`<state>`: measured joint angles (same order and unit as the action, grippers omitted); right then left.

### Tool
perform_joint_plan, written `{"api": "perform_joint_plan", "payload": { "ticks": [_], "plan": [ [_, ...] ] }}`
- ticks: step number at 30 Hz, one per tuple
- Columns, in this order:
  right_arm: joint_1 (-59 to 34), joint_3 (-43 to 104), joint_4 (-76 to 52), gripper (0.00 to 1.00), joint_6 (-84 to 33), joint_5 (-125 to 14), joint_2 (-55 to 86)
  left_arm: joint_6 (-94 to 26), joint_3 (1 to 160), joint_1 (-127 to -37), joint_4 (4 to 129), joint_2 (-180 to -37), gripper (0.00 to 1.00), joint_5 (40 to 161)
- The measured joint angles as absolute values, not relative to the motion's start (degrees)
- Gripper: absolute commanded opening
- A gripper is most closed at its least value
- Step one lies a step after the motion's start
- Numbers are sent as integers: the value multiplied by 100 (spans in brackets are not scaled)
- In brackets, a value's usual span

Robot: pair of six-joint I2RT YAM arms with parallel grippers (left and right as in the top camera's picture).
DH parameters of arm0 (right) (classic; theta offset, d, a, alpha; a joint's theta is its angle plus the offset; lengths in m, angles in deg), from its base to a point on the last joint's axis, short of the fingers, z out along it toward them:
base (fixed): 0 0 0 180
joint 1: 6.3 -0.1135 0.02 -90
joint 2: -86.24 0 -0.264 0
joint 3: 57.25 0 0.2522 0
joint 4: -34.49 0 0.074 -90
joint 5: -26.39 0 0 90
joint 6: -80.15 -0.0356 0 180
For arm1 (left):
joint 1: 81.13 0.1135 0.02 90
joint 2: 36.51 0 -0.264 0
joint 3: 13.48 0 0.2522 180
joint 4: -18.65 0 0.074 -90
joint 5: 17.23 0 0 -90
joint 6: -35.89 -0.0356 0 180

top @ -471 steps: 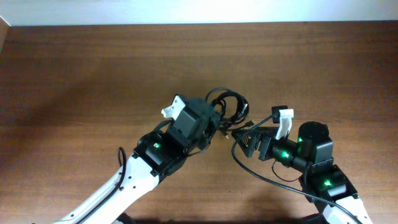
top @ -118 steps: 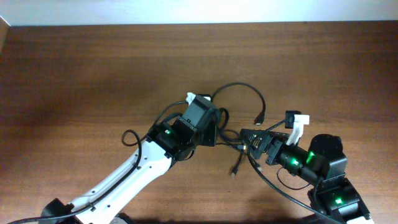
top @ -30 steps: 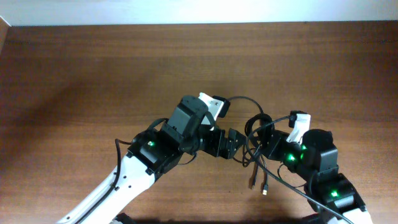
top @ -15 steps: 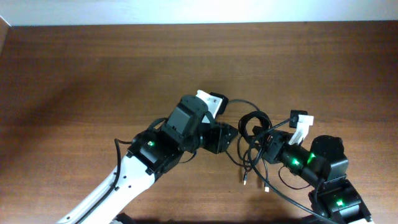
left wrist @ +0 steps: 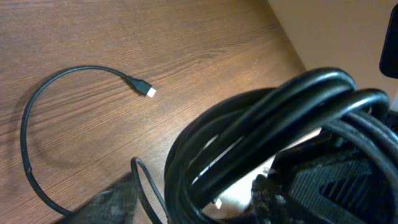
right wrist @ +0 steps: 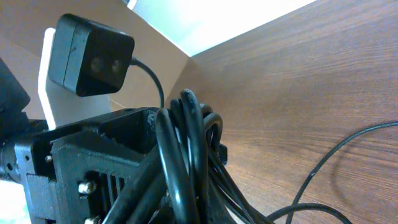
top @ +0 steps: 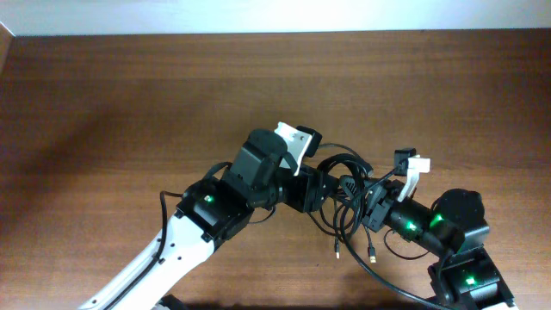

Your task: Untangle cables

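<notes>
Left hand point(top: 320, 189) has pushed further right into the coil since half a second ago. Its fingers were wide apart a second back and now sit narrower, with the loops between them. Can't tell from the left wrist view whether they actually pinch the bundle or just straddle it. Right hand point(top: 360, 205) has risen a little, and the strands between the two hands look about as drawn out as before. It is closed, and the cords rising right in front of its wrist camera suggest it is clamped on a strand.

The cables point(top: 346, 166) are still one bunched coil, lifted between the two hands just right of the counter's point(top: 129, 103) middle. Two loose plug ends point(top: 372, 256) dangle below the right hand. The left wrist view shows another strand curving through the air above the wood, its plug point(left wrist: 144, 88) free.

Judgement: both hands are now on the knot, so a pull-apart looks set up, but nothing has separated yet. The loops still overlap tightly.
</notes>
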<state>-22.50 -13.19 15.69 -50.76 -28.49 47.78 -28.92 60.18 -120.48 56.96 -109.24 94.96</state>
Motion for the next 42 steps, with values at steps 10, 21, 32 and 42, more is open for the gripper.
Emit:
{"api": "perform_joint_plan", "payload": {
  "ticks": [10,21,32,42],
  "plan": [
    [-2250,-1319,1820,4,-5076,-2495,4778,-2907,6018,-12048,5513,-10909,22,9546],
    [-2250,-1319,1849,24,-5063,-2460,4778,-2907,6018,-12052,5517,-10905,0,9573],
    [-2246,-1310,1252,70,-4724,-2889,4778,-3366,6018,-12031,5543,-10905,0,9096],
    [-2246,-1308,887,86,-4637,-3431,4778,-5106,6018,-12011,5545,-10905,0,8917]
  ]
}}
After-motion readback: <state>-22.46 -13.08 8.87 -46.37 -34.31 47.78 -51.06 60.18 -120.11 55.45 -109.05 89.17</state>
